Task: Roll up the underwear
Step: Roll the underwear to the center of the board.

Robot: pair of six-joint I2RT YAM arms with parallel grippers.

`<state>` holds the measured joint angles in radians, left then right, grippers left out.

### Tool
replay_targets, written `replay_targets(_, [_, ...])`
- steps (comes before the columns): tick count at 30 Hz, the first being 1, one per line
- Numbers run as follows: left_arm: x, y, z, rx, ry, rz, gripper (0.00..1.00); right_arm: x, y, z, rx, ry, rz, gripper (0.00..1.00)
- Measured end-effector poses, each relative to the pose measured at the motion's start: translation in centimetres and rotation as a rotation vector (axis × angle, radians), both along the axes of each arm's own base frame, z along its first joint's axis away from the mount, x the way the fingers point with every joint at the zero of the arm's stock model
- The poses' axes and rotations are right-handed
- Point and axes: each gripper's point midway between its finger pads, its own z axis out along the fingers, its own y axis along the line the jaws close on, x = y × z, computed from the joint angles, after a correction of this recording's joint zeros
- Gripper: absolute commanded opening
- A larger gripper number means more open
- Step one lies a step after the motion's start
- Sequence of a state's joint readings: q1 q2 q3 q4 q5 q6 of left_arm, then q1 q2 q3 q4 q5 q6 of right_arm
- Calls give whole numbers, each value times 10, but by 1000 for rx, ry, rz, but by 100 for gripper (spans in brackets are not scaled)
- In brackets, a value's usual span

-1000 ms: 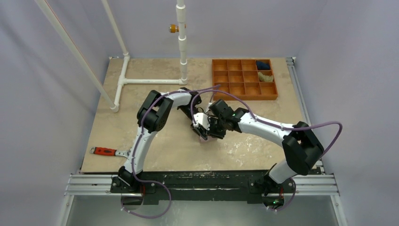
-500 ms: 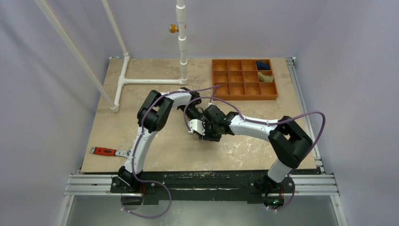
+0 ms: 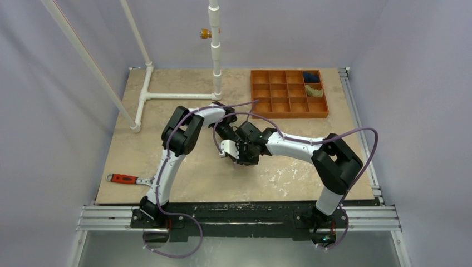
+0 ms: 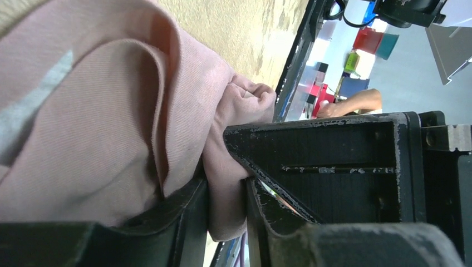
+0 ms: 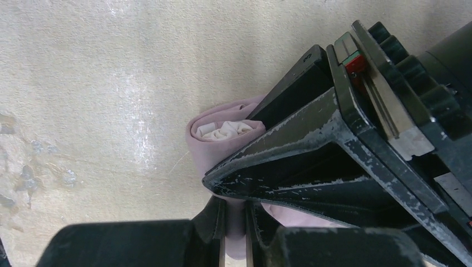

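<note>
The underwear [image 5: 209, 142] lies near the middle of the view as a tight dusty-pink roll, its open end facing 11 o'clock and showing crumpled cream-white cloth inside. At 6 o'clock the right tool [image 5: 235, 217] has its two dark fingers closed on a pink fold that hangs from the roll. The left tool [image 5: 239, 146] reaches in from 2 o'clock, its scuffed black wedge fingers lying over the roll's 3 o'clock side. Beneath is the mottled beige table [image 5: 100, 83], with greyish blotches toward 8 o'clock.

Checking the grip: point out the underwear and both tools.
underwear [image 5: 221, 130], right wrist view, cream rolled end.
left tool [image 4: 225, 184], left wrist view, pinch between fingertips.
right tool [image 5: 234, 214], right wrist view, pinch between fingertips.
</note>
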<state>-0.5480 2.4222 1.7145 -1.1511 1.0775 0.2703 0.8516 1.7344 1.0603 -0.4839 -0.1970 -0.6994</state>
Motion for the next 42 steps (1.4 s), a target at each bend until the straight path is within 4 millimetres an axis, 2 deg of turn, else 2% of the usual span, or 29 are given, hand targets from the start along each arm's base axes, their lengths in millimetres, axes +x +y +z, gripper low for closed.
replay_targets(7, [1, 11, 7, 55, -22, 4, 46, -3, 4, -1, 9, 52, -3, 0])
replay_targets(18, [13, 33, 12, 166, -148, 1, 50, -11, 17, -3, 46, 131, -16, 0])
replay_targets(22, [18, 50, 11, 222, -188, 20, 51, -15, 26, -1, 72, 177, -13, 0])
replay_targets(30, [42, 83, 8, 308, -286, 73, 52, -32, 34, -3, 105, 288, -12, 0])
replay_targets(37, [39, 113, 8, 371, -316, 102, 52, -34, 35, -3, 124, 364, -41, 0])
replay_targets(42, [43, 146, 17, 420, -362, 175, 52, -33, 35, -4, 126, 449, -64, 0])
